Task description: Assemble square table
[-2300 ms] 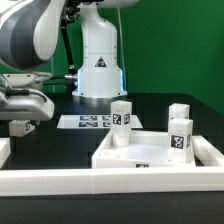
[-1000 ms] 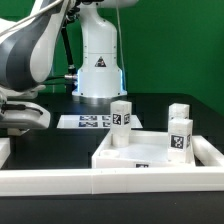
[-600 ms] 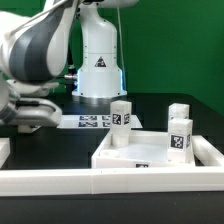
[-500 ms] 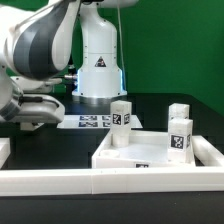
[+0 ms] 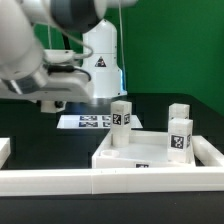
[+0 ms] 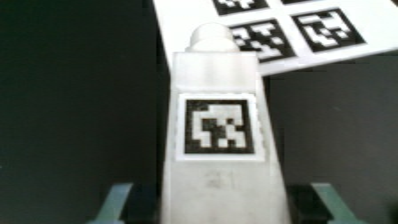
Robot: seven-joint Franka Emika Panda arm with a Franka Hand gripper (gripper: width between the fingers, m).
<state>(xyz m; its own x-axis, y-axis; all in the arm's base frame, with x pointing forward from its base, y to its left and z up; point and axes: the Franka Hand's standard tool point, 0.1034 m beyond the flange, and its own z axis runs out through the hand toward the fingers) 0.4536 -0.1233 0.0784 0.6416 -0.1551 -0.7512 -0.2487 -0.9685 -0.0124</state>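
A: One leg (image 6: 217,120) sits clamped in the pincer (image 6: 217,205), its long axis running straight out from between the fingers, tag facing the wrist camera.

B: And the tabletop (image 5: 150,152)?

A: Underside up on the black surface (image 5: 60,145), toward the exterior view's right, well apart from the arm, three legs already standing in it.

B: Room?

A: Probably enough; the marker board (image 6: 285,28) lies beyond the leg's tip.

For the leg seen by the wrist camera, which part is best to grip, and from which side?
Grip the leg at its wide end, across its two flat, parallel sides, coming in over the tagged face. That leaves the narrow tip free. The gripper holds it so.
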